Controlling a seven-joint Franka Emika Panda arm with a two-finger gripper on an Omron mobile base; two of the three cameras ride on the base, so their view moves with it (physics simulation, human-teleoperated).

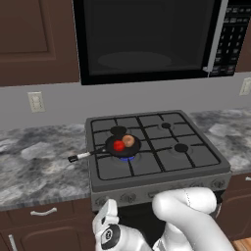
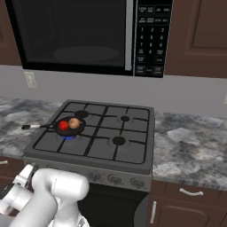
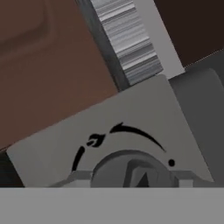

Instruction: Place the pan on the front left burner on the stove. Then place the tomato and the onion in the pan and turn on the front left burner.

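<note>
The small black pan (image 1: pixel 122 145) (image 2: pixel 70 126) sits on the front left burner (image 1: pixel 127 158) (image 2: pixel 67 137) of the dark grey stove (image 1: pixel 196 166) (image 2: pixel 133 155), its handle pointing left. The red tomato (image 1: pixel 118 145) (image 2: pixel 63 125) and the tan onion (image 1: pixel 128 140) (image 2: pixel 74 123) lie side by side in it. A blue flame glows under the pan. My gripper (image 1: pixel 106 212) (image 2: pixel 27 174) is low at the stove's front left, right up against a knob (image 3: pixel 131 168) below a flame mark (image 3: pixel 92 141). Its fingers are spread on either side of the knob.
A black microwave (image 1: pixel 147 39) (image 2: pixel 88 31) hangs above the stove. Grey marbled counter (image 1: pixel 39 166) (image 2: pixel 190 150) runs on both sides, over brown drawers (image 1: pixel 43 213) (image 2: pixel 190 193). More knobs (image 2: pixel 114 179) line the stove front.
</note>
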